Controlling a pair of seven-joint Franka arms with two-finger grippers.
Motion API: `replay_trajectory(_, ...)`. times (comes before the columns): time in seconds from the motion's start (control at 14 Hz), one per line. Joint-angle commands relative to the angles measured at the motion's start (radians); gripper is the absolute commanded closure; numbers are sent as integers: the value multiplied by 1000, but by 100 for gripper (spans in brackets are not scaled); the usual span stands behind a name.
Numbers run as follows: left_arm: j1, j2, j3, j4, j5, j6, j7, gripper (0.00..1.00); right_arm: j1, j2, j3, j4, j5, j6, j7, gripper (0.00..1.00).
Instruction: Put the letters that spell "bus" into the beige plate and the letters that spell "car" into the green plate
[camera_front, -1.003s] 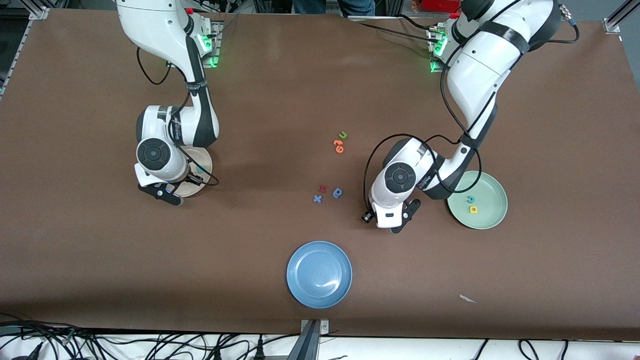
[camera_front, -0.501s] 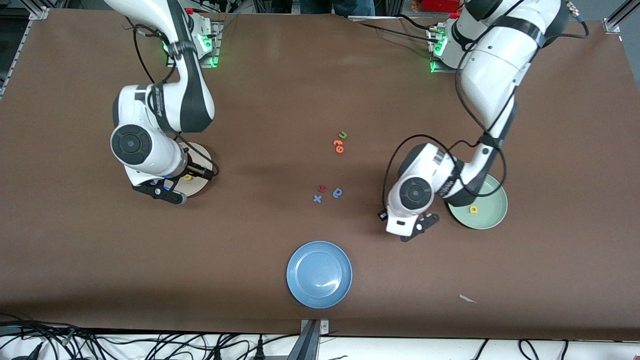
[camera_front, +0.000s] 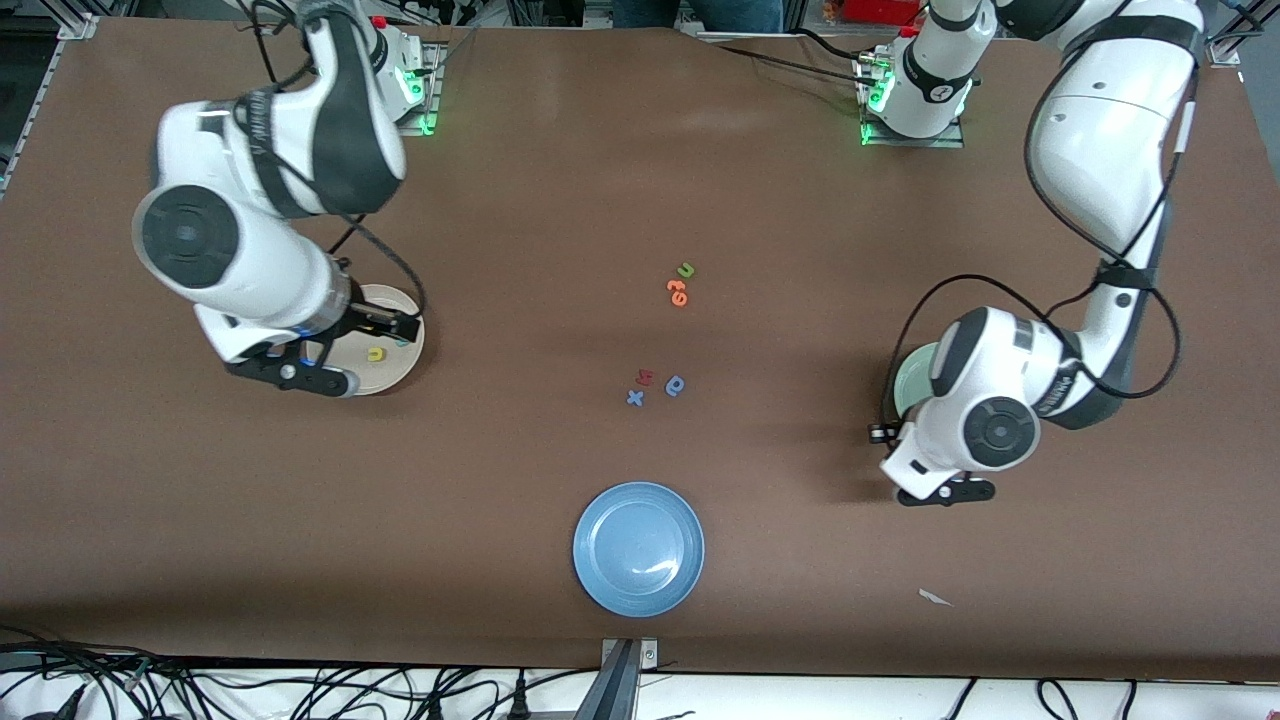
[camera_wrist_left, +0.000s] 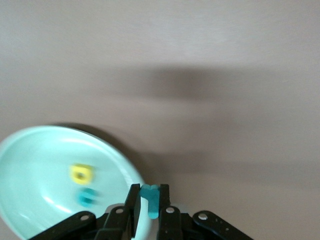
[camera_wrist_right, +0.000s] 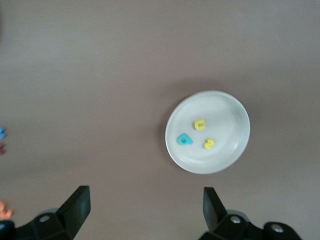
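Observation:
My left gripper (camera_wrist_left: 148, 192) is shut on the teal "r" (camera_wrist_left: 150, 200) and hangs over the rim of the green plate (camera_wrist_left: 35, 165). In that plate lie the yellow "a" (camera_wrist_left: 80, 174) and the teal "c" (camera_wrist_left: 87, 197). From the front the left arm covers most of the green plate (camera_front: 903, 380). High over the table beside the beige plate (camera_wrist_right: 235, 150), my right gripper (camera_wrist_right: 145, 200) stands open and holds nothing. The beige plate (camera_front: 400, 365) holds the yellow "u" (camera_wrist_right: 200, 124), the teal "b" (camera_wrist_right: 185, 140) and the yellow "s" (camera_wrist_right: 209, 144).
A blue plate (camera_front: 638, 548) sits near the front edge. Mid-table lie a green "u" (camera_front: 686, 270), orange letters (camera_front: 678, 292), a red letter (camera_front: 645, 377), a blue "x" (camera_front: 635, 397) and a dark blue rounded letter (camera_front: 676, 385). A white scrap (camera_front: 935, 598) lies toward the left arm's end.
The right gripper opened, left a yellow letter in the beige plate and rose. The left arm carried the teal "r" from near the loose letters to over the green plate.

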Motion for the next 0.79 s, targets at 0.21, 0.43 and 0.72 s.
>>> replay_trajectory(0.21, 95, -146, -12, -256, 51, 114, 175, 85, -570, -194, 529, -13, -210, -12, -79, 0)
replay_trajectory(0.43, 144, -252, -12, -448, 51, 280, 172, 78, -713, -387, 637, -230, -216, 24, -78, 0)
replay_trajectory(0.72, 170, -274, -14, -446, 48, 268, 183, 0, -737, -472, 637, -379, -224, 190, -128, 0)
